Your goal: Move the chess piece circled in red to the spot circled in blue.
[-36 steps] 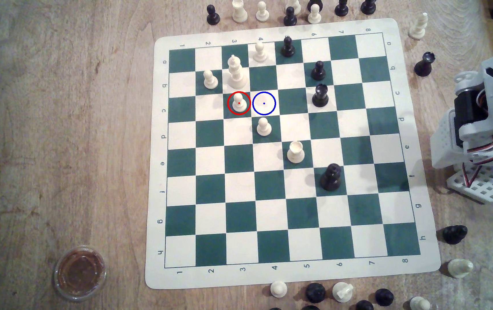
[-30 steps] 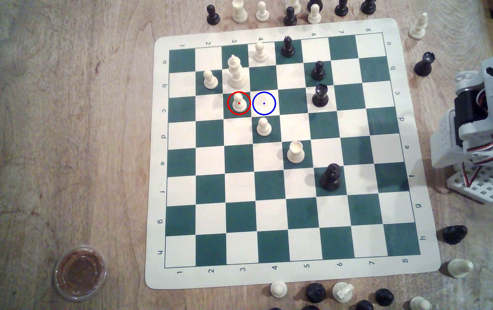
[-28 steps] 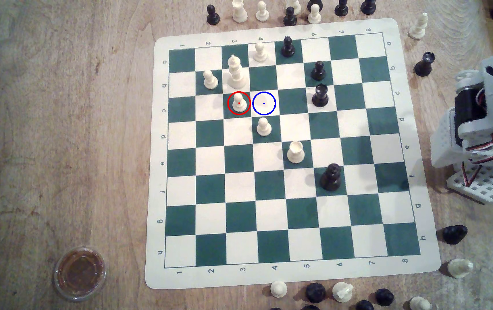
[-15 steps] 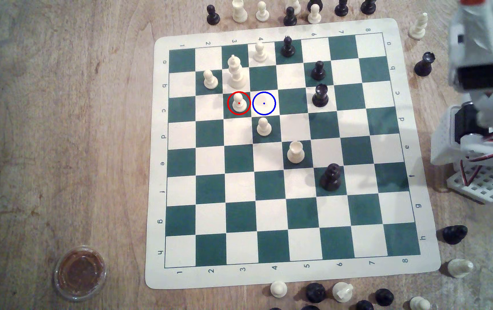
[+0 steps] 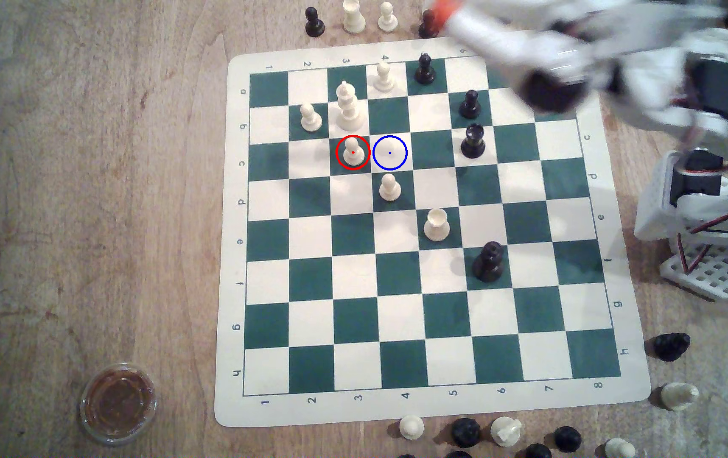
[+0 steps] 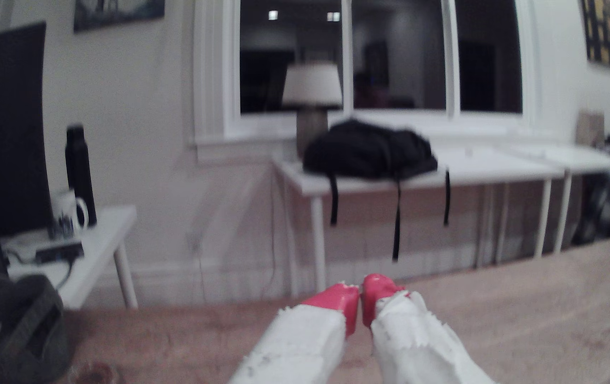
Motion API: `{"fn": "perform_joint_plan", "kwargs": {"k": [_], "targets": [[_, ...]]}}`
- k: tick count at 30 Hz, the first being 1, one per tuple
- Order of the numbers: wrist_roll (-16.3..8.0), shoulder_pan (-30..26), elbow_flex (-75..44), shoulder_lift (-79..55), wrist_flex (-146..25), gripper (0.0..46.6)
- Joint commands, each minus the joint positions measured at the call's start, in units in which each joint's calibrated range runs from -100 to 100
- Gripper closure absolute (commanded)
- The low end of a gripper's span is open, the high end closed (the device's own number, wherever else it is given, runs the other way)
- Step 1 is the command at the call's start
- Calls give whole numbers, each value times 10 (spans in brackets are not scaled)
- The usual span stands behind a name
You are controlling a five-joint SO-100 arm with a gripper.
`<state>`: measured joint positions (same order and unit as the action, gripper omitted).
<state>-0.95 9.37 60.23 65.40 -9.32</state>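
My fingers [image 6: 361, 301] are pressed together, red tips touching and gripping nothing, pointed level across the room rather than down at the board. In the exterior view they sit blurred at the top of the frame, the red tip [image 5: 444, 11] past the far edge of the chessboard [image 5: 402, 414].

The white pawn [image 5: 353, 153] I want stands upright in the red ring on a dark green square, upper centre-left of the exterior view. The blue-ringed square [image 5: 390, 153], cream and empty, is the very next one to the exterior view's right.

To do the reach well, I judge I should spread the fingers early, tip the wrist down, and descend straight over the pawn's head, pinching at the neck.

The crowding matters. A tall white king [image 5: 347, 105] stands just above the pawn in the frame, and a second white pawn [image 5: 389, 188] sits just below the blue square. Another white pawn [image 5: 310, 118] stands up and to the left. I think a sideways approach risks toppling the king; a short lift and slide to the right looks safest.
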Motion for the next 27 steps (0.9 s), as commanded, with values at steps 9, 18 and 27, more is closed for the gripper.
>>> {"fn": "perform_joint_plan", "kwargs": {"k": [9,18,27], "targets": [[-33,27,-196,-184,-241,459],[-79,18,-260,-338,-306,464],[-126,32,-415,-516,-349,374]]}}
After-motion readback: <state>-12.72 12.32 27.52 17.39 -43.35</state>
